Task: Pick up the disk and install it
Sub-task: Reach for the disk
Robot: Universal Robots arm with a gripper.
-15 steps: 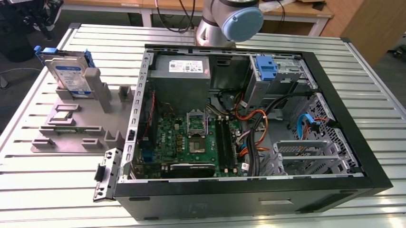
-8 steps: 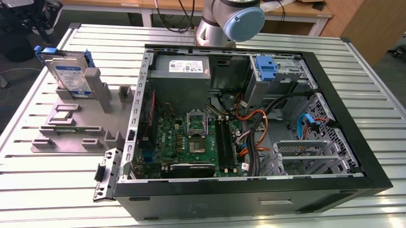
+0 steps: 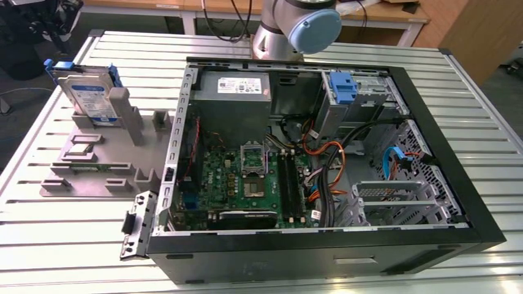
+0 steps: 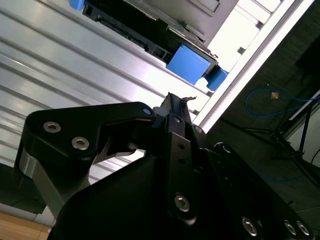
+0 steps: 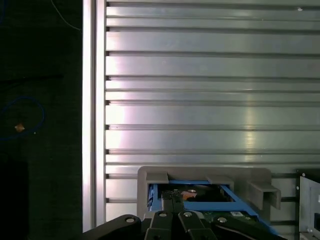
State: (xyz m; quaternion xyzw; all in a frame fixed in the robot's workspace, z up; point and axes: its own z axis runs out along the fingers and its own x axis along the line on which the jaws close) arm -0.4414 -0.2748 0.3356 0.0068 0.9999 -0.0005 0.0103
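The disk [image 3: 86, 97], a silver drive with a white-and-blue label in a blue carrier, stands upright in a grey holder [image 3: 122, 116] on the table, at the exterior view's left of the open computer case [image 3: 327, 245]. In the first wrist view my gripper [image 5: 175, 201] hangs above the disk's top edge [image 5: 156, 194], its black fingers drawn together with nothing between them. In the second wrist view the gripper [image 4: 172, 100] is still apart from the disk's blue carrier corner [image 4: 187, 62].
Inside the case are a grey power-supply box [image 3: 241, 86], an upright blue bracket [image 3: 345, 86], the green motherboard [image 3: 245, 177], loose cables [image 3: 327, 165] and a metal drive cage [image 3: 400, 199]. The arm's base [image 3: 298, 24] stands behind the case. The slatted table [image 3: 73, 245] ends close beside the holder.
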